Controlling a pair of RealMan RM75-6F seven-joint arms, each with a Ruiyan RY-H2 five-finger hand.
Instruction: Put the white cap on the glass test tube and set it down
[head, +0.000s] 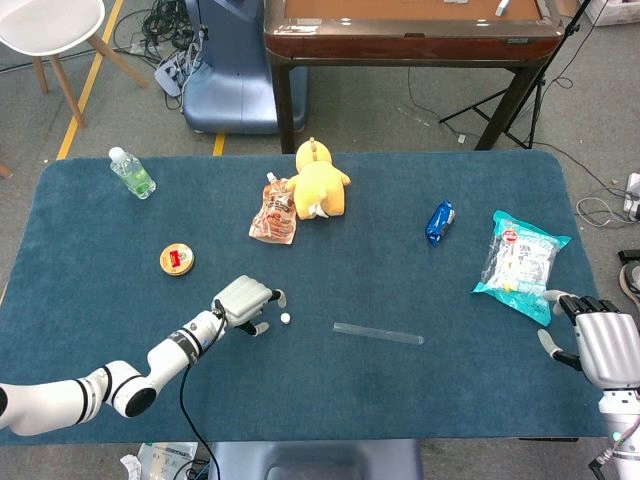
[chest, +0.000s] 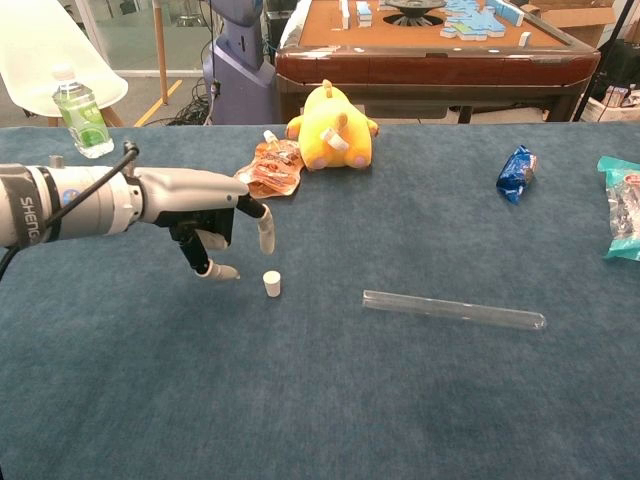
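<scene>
The small white cap (head: 285, 319) (chest: 270, 284) stands alone on the blue cloth. To its right the glass test tube (head: 378, 333) (chest: 455, 310) lies flat, a short gap away. My left hand (head: 247, 300) (chest: 205, 215) hovers just left of and above the cap, not touching it. One finger points down toward the cap, the thumb is apart from it, and nothing is held. My right hand (head: 600, 345) rests at the table's near right corner, empty, far from the tube. It shows only in the head view.
A yellow plush (head: 318, 185), an orange pouch (head: 274, 215), a green bottle (head: 131, 172) and a round tin (head: 176, 260) sit toward the back and left. A blue packet (head: 439, 221) and a teal snack bag (head: 520, 262) lie on the right.
</scene>
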